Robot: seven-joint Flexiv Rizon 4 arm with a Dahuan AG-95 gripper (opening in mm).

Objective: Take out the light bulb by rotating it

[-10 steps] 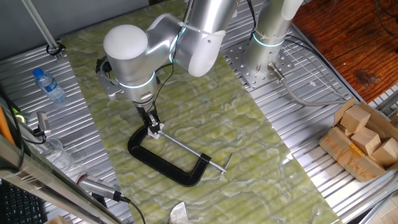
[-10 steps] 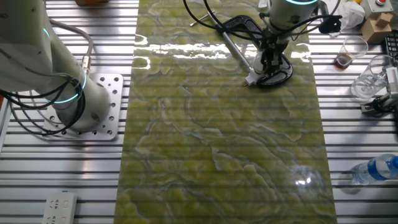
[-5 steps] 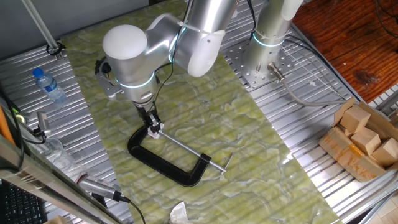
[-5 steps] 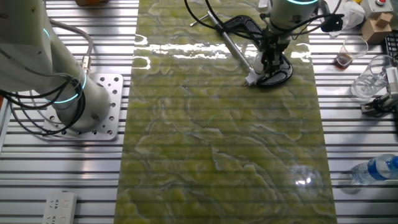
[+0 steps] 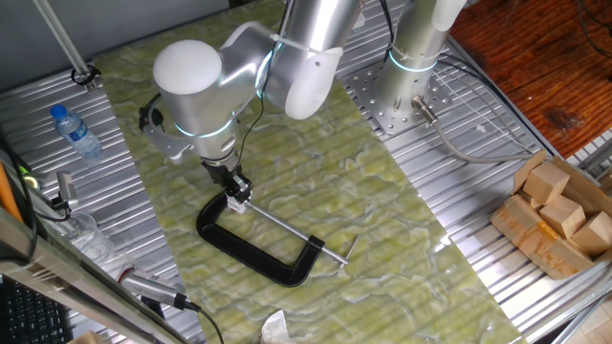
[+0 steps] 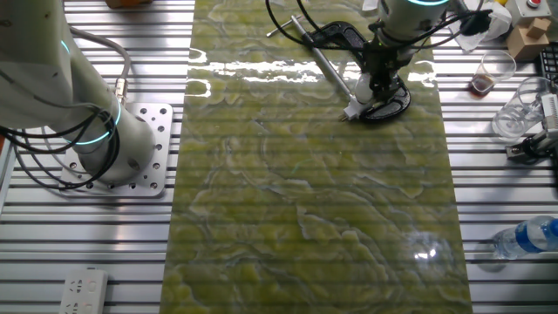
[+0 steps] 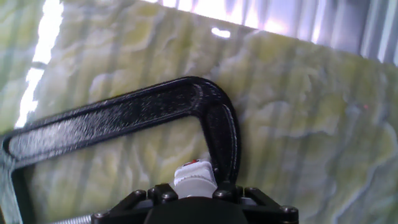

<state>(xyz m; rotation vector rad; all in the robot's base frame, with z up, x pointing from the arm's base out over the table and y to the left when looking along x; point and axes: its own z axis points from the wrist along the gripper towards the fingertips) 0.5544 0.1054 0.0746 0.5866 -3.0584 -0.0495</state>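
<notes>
My gripper (image 5: 233,191) points down at the closed end of the black C-clamp (image 5: 251,253) lying on the green mat. Its fingers are shut on the small white light bulb (image 6: 363,87), which stands on the white socket fitting (image 6: 350,112) pinned by the clamp's screw. In the hand view a white rounded piece (image 7: 194,177) sits tight between the two black fingertips of my gripper (image 7: 194,190), with the clamp's curved frame (image 7: 124,115) just beyond it. The bulb's lower part is hidden by the fingers.
A crumpled white paper scrap (image 5: 275,330) lies at the mat's front edge. A water bottle (image 5: 75,130) lies on the metal table to the left. A cardboard box of wooden blocks (image 5: 559,215) sits at the right. The second arm's base (image 6: 122,144) stands beside the mat.
My wrist has turned about its own axis while the fingers stay at the same spot on the bulb. The clamp has not moved.
</notes>
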